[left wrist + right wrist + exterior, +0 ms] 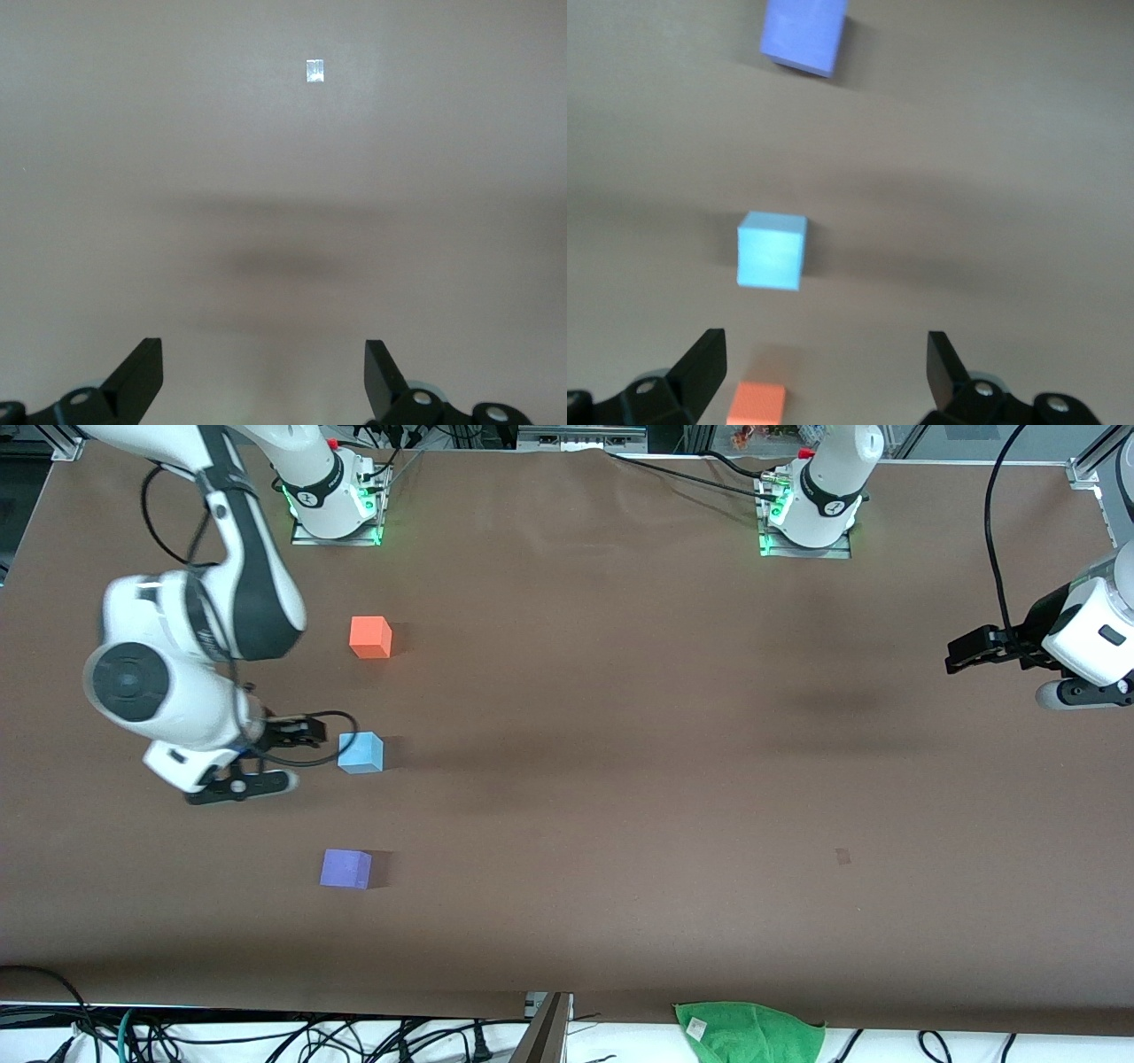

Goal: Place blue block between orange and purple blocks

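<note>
Table (620,779) cloth, a dull brown sheet, is filling the front view with soft creases across it. Three small matte cubes with plain faces are sitting on it in a loose line toward the right arm's end. The orange block (370,637) is lying farthest from the front camera, the purple block (345,868) nearest, and the blue block (361,752) is resting between them, well apart from both. The right gripper (266,766), black at the end of a glossy white arm, is hanging well above the level of the blue block and not touching it. The left gripper (961,654) is waiting over the bare cloth at the left arm's end of the table. A crumpled green towel (751,1029) is lying at the table's edge nearest the camera.

In the left wrist view, the left gripper (264,376) is showing two black wedge-shaped fingers (140,374) spread wide over plain cloth, with only a small pale rectangular mark (314,71) on it.

In the right wrist view, the right gripper (826,372) is holding its black fingers (704,365) spread wide with nothing between them. The blue block (772,251) is sitting free on the cloth, with the purple block (803,34) and the orange block (757,404) on either side along one line.
</note>
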Tool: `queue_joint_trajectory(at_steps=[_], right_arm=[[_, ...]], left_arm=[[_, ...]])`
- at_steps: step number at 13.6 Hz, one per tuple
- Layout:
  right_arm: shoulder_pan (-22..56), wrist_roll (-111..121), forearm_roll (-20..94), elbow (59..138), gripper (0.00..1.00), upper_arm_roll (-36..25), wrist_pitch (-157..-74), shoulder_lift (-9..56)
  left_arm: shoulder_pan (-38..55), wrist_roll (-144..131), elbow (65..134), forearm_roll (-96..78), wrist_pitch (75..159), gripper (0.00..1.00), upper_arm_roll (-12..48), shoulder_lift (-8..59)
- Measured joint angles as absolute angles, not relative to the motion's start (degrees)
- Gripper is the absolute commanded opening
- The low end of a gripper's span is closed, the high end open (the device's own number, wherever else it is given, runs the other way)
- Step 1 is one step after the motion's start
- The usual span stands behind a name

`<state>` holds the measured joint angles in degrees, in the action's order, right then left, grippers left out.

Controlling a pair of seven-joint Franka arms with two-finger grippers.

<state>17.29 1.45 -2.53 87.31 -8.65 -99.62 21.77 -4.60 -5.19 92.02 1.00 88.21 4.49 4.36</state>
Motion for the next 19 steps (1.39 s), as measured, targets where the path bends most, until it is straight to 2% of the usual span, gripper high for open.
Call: queue_joint_trajectory(at_steps=[5, 9, 13, 17, 19], right_arm=[[16.42, 3.06, -2.53, 73.90, 1.00, -10.61, -85.90, 20.97], [15.88, 3.17, -2.53, 71.55, 1.00, -10.61, -81.48, 19.27], [13.44, 3.16, -2.51, 72.44, 1.00, -8.71, -79.55, 17.26], [2.76, 3.14, -2.53, 82.19, 1.00, 3.45, -81.58, 10.21], [0.91, 3.01, -2.55, 85.62, 1.00, 4.78, -83.14, 6.75]], left_arm=[[-4.60, -5.19, 92.02, 1.00, 88.19, 1.00, 4.51, 4.18], [-4.59, -5.19, 92.02, 1.00, 87.87, 1.00, 4.67, 3.87], [-4.59, -5.19, 92.03, 1.00, 87.71, 1.00, 4.69, 3.76], [-4.58, -5.19, 92.47, 1.00, 87.17, 1.00, 4.69, 3.75], [-4.58, -5.19, 92.62, 1.00, 87.17, 1.00, 4.69, 3.69]])
